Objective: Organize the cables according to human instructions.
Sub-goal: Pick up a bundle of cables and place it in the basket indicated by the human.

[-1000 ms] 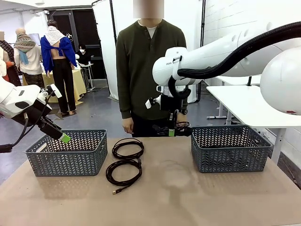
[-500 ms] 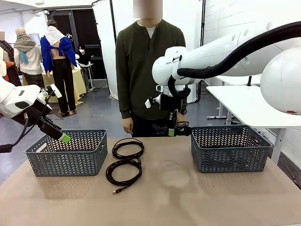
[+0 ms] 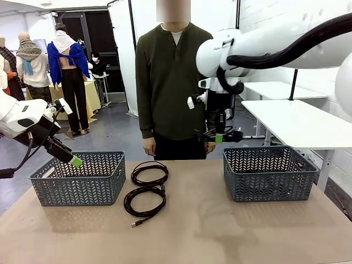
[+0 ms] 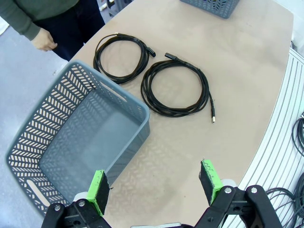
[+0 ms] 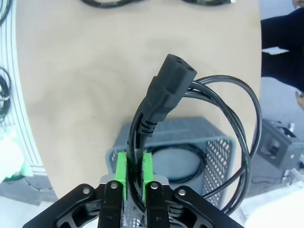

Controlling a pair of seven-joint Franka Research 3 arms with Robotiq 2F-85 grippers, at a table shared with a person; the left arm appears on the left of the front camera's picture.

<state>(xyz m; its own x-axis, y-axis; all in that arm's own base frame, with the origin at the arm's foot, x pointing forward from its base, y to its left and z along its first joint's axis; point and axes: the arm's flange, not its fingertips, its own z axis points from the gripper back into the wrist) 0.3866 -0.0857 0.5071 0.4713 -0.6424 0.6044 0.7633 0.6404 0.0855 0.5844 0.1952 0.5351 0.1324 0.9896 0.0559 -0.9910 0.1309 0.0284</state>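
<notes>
Nearest the robot, the left tool point(image 4: 153, 176) is hanging up above the left basket point(image 4: 47, 128) with its green pads point(image 4: 99, 187) spread wide, gripping nothing and touching nothing. Out on the brown worktop point(image 3: 231, 231) between the two baskets, two of the cables are lying flat as round coils. The nearer cable point(image 4: 146, 90) is poking its small plug end toward the robot's side. The farther cable point(image 4: 118, 80) is sitting just beside it toward the person, so close I can't tell if they're touching. Over on the right, the right tool point(image 5: 134, 166) is hovering just left of the right basket point(image 3: 269, 179), pads pressed together and pinching the strands of a third cable point(image 5: 166, 90) just below its chunky black plug, with the loops dangling off to one side. A fourth cable point(image 5: 204, 161) is lying coiled inside that basket. At the far edge the person point(image 3: 173, 82) is standing with both arms hanging down.
</notes>
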